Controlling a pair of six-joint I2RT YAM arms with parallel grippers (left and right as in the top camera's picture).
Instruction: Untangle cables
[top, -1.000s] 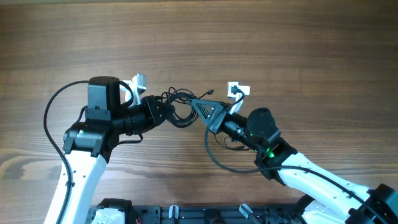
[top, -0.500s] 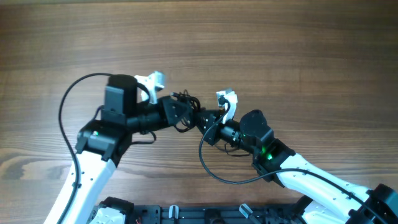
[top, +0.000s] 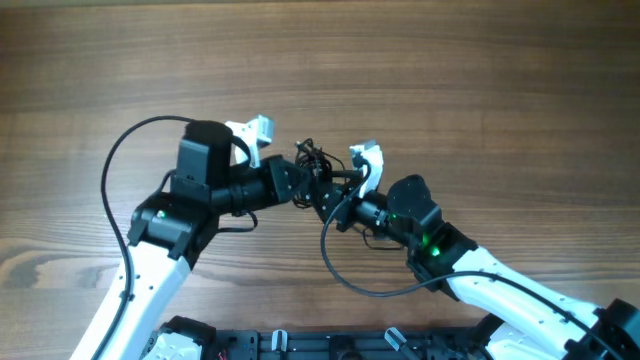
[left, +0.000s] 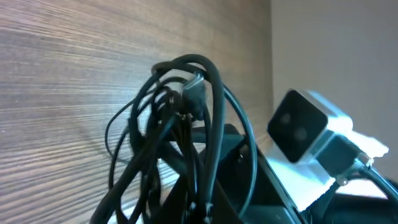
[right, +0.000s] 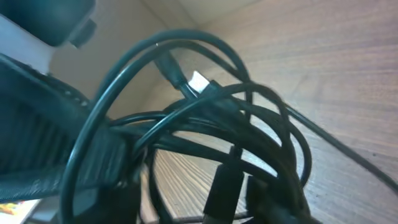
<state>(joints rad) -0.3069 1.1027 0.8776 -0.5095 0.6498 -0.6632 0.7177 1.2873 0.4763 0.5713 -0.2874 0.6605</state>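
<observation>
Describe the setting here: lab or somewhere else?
Probably a robotics lab bench: a wood-grain table, with the left arm and right arm meeting over a tangle of thin black cables.

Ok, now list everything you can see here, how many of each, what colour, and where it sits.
tangle of thin black cords with small plugs: one bundle, number of cords unclear, black, between the two tools over the middle of the table
wood-grain table: one, brown, fills the overhead view
black rail: one, black, along the near edge
left arm: one, white and black, reaching in from the near left
right arm: one, white and black, reaching in from the near right
left tool: one, black, shut on the tangle
right tool: one, black, at the tangle; partly open
</observation>
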